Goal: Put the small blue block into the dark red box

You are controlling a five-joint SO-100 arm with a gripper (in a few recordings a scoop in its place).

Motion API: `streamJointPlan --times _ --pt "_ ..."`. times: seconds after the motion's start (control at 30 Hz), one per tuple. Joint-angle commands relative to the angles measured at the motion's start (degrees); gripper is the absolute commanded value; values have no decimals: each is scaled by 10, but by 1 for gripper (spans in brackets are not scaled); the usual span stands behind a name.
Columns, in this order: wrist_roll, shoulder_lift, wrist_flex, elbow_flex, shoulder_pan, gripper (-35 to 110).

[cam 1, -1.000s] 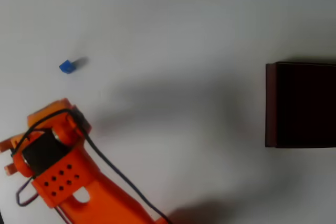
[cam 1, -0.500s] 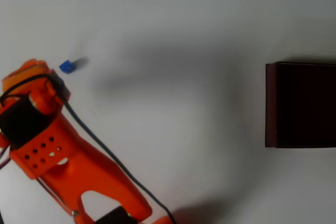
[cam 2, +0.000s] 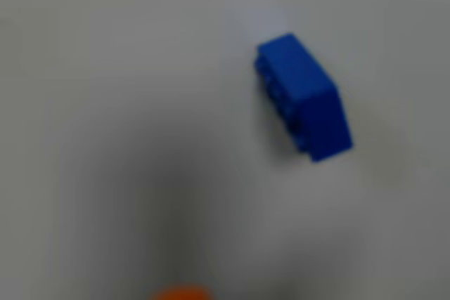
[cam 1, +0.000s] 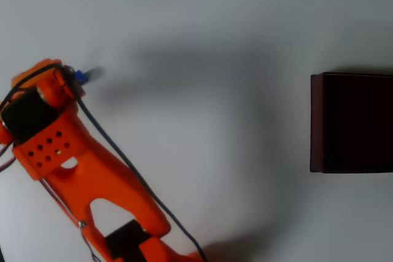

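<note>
The small blue block lies on the white table at the left of the overhead view, only its left edge covered by the orange arm's front end; most of it shows. In the wrist view the small blue block is large and blurred, up and right of centre, resting on the table. My orange gripper hangs right over the block's left side, its fingers hidden under the arm's body. A small orange tip peeks in at the bottom edge of the wrist view. The dark red box stands far off at the right edge.
The orange arm runs from the bottom edge up to the left, with a black cable along it. Bare white table lies between the arm and the box.
The arm's front end has swung up and left, then closed in on the block, and now covers only its left edge. Block and box have not moved.
</note>
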Motion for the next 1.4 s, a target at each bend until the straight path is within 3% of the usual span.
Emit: streamJointPlan --times 0.0,1.37 --pt "-4 0 11 -34 -10 26" --pt "-114 -203 14 -188 25 24"
